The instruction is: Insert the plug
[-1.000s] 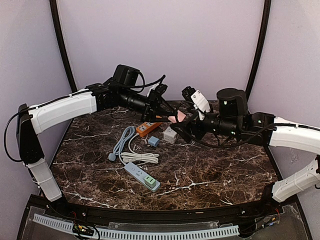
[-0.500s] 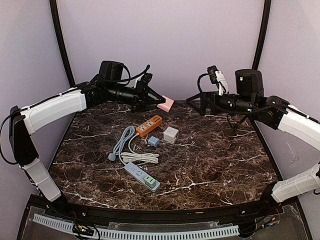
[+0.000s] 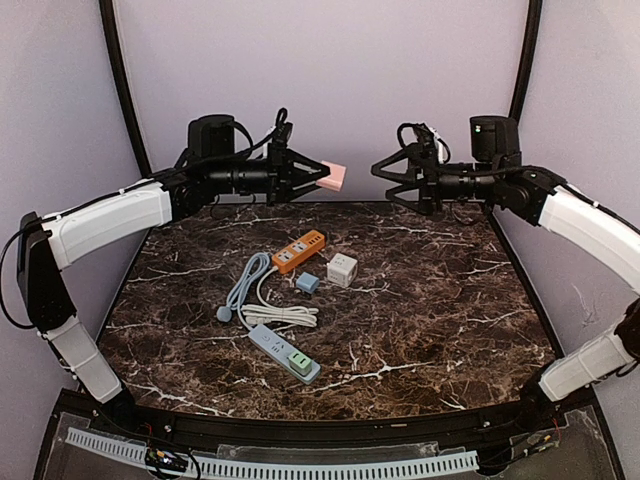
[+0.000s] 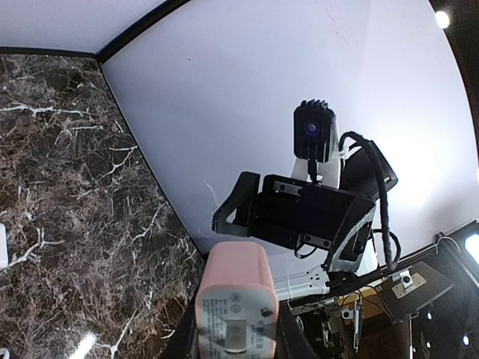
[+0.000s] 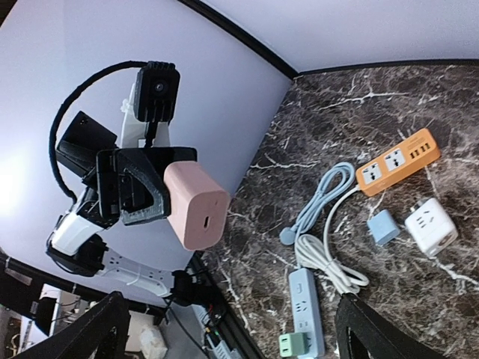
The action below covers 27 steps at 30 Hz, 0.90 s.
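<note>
Desk clutter, top view: orange multi-socket power strip (image 3: 300, 251) sits mid-desk. A white cube adapter (image 3: 342, 269) is just right of it and a small blue square adapter (image 3: 308, 283) lies near both. A grey-blue looped cable (image 3: 243, 285) and a white bundled cord (image 3: 282, 315) lie left and in front. Nearer the arm bases is a long grey-blue power strip (image 3: 278, 346) with a green plug (image 3: 299, 362) at its near end. All of it rests on the dark marbled desk (image 3: 440, 310), well below both arm ends.

The pink rounded plastic plug block (image 3: 336, 177) is in the air over the desk's far edge, clamped in the left jaws. It faces the right jaws across a gap.

Per view:
- Left wrist: printed label on the plug's end face (image 4: 238, 299), with the right jaws head-on beyond it against the wall. The strips are out of frame here.
- Right wrist: the plug's opposite face (image 5: 196, 206) has a small oval slot, possibly a port, too small to be sure. It also catches the orange strip (image 5: 397, 163), cube (image 5: 430, 226) and blue adapter (image 5: 385, 226).

Pose: white left arm (image 3: 110, 220) is raised, wrist roughly level and pointing right. White right arm (image 3: 590, 225) mirrors it, pointing left, jaws spread wide and holding nothing.
</note>
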Tool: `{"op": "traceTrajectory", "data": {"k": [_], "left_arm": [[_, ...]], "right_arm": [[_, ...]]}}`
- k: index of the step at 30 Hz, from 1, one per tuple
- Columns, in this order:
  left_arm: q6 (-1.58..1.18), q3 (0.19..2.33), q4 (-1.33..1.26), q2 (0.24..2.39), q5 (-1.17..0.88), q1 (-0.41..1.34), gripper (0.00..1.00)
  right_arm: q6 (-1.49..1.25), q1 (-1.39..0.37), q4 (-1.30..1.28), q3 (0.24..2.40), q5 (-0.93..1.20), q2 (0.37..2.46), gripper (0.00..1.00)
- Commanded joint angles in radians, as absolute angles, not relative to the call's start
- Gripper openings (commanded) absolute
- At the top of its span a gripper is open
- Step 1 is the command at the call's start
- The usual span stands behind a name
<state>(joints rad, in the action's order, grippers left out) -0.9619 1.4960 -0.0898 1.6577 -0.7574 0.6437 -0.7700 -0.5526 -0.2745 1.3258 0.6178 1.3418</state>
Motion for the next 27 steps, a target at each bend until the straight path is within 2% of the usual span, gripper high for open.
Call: {"op": "traceTrajectory", "data": {"k": [1, 8, 18, 27], "left_arm": [[-1.036, 1.472, -0.227, 1.642, -0.739, 0.646, 0.01], [-1.198, 1.448, -0.384, 1.676, -0.754, 0.650, 0.01], [-1.285, 1.498, -0.415, 1.733, -0.805, 0.678, 0.01], [-1.320, 1.497, -0.470, 1.748, -0.804, 0.693, 0.01]], "right_arm": [[-0.927, -0.546, -0.104, 1.331, 0.775, 1.363, 0.92], [-1.067, -0.547, 0.090, 1.289, 0.828, 1.394, 0.78], [-1.110, -0.546, 0.102, 1.301, 0.854, 1.428, 0.67], [-1.138, -0.546, 0.083, 1.292, 0.846, 1.431, 0.67]]}}
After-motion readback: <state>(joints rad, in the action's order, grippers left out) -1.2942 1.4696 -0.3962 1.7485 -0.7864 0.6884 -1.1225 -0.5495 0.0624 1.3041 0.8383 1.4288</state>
